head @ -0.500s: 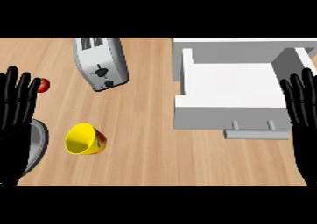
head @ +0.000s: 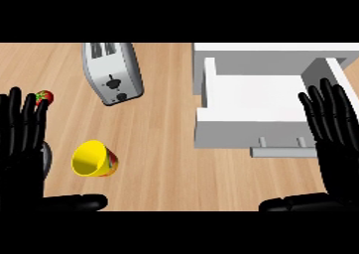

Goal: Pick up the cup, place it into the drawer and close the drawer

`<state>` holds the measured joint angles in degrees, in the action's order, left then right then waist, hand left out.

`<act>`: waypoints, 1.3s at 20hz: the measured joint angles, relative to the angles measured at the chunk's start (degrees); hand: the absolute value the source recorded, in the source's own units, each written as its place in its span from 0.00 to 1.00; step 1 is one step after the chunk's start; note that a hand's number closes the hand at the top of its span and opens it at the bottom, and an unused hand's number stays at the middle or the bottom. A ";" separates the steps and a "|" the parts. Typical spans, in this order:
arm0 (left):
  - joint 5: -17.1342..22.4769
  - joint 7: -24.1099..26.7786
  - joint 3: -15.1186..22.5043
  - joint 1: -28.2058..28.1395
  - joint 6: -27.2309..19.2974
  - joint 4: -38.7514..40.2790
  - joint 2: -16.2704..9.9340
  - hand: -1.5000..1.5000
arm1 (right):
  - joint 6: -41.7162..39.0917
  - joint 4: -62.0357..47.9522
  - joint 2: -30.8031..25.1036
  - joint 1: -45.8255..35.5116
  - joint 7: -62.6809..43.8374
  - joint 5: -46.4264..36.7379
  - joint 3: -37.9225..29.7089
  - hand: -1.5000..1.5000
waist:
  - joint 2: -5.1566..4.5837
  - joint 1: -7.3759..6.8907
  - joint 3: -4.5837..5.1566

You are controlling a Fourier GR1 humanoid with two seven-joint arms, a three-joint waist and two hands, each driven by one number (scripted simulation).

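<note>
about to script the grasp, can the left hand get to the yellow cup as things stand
Probably yes. The left hand is open, just left of the yellow cup, which lies on its side on bare counter; nothing stands between them. The toaster sits well behind.

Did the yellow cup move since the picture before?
No. The cup lies on its side in the same spot, below the toaster and left of the drawer, just as before.

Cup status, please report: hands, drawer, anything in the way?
Both hands open: left hand, right hand. Cup on its side on counter, untouched. Drawer open. Path to the drawer looks free.
</note>
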<state>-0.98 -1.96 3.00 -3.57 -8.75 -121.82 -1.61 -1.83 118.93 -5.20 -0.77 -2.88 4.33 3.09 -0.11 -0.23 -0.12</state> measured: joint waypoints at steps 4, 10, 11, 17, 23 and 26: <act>-0.14 -1.79 1.96 1.69 -3.76 0.54 0.99 0.00 | -0.97 -1.93 -0.25 -2.41 -1.29 1.93 -1.45 0.00 | 0.08 0.12 0.08; 0.80 0.43 2.94 1.86 -5.42 3.56 1.38 0.00 | -0.39 -2.26 0.92 -3.58 -2.66 0.43 -0.48 0.00 | 0.12 0.18 0.10; 0.89 0.57 3.07 1.13 -5.33 3.05 1.43 0.00 | -1.04 -1.49 0.49 -2.98 -3.01 1.33 -1.17 0.00 | 0.12 0.17 0.12; 1.53 1.01 2.37 2.46 -6.50 5.40 1.16 0.00 | -0.94 -0.65 1.38 -2.63 -3.36 0.59 -0.69 0.00 | 0.14 0.23 0.13; 1.58 0.68 2.27 0.45 -6.78 5.01 1.07 0.00 | -1.39 -1.51 1.43 -3.38 -2.90 0.80 -1.79 0.00 | 0.14 0.17 0.12; 1.81 1.86 2.27 -0.14 -7.39 6.82 1.12 0.00 | -1.50 -0.71 1.05 -3.80 -4.10 1.35 -2.70 0.00 | 0.14 0.19 0.12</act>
<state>0.84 -0.11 5.27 -3.71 -16.14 -115.00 -0.49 -3.33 118.22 -4.15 -4.57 -6.98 5.68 0.39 0.03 -0.03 0.00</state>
